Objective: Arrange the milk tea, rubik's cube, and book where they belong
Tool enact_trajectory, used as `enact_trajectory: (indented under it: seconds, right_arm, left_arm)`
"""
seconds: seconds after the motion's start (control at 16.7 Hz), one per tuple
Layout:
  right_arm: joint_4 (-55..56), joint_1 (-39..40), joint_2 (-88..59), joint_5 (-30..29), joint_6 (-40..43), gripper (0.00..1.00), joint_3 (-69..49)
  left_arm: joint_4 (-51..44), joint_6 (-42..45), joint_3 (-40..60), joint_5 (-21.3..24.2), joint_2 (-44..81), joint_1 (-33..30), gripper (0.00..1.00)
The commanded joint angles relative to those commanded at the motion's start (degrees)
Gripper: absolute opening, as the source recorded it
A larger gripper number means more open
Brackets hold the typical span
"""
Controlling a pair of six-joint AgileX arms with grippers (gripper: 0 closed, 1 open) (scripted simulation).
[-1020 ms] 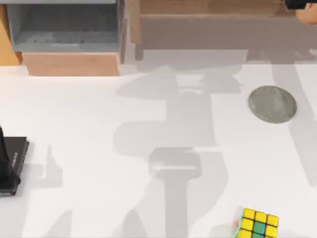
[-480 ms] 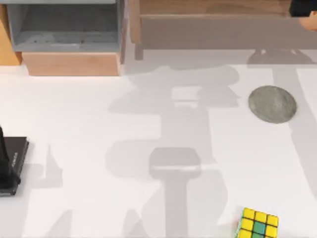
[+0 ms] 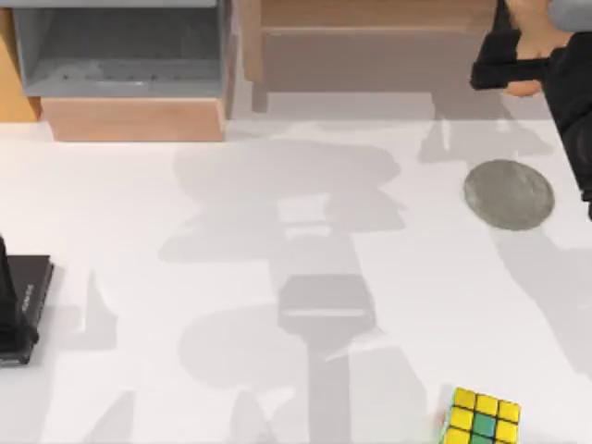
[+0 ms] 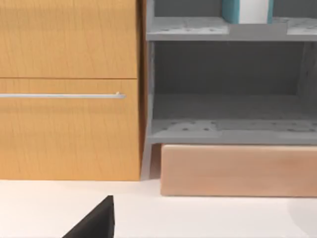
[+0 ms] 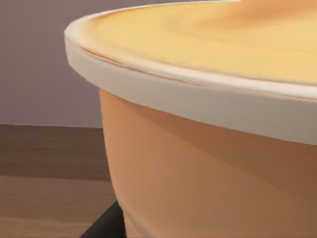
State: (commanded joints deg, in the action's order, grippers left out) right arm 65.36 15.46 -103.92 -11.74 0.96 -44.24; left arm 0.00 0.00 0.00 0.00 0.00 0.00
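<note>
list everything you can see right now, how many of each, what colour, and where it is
milk tea: one, orange with pale rim, top view's far right, in the right gripper.
rubik's cube: one, yellow and green, table's near right edge.
box-like object: one, teal and white, upright on the upper grey shelf.
grey disc: one, flat on the table's right.
book: one, black, table's left edge.
grey shelf unit: one, far left.
wooden cabinet: one, orange-brown, beside the shelf.
wooden shelf: one, brown, far centre.
right gripper: one, black, far right, above the disc.
</note>
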Motion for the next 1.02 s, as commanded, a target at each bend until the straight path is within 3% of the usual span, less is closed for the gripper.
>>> enact_trajectory:
  seconds: [0.36, 1.02]
  right_arm:
    - [9.09, 0.19, -7.56, -4.91, -1.78, 0.0, 8.82]
    - [13.69, 0.05, -12.66, -5.16, -1.9, 0.0, 9.17]
  left_arm:
    - [0.0, 0.0, 0.0, 0.0, 0.0, 0.0, 1.0]
    - [0.0, 0.0, 0.0, 0.0, 0.0, 0.0, 1.0]
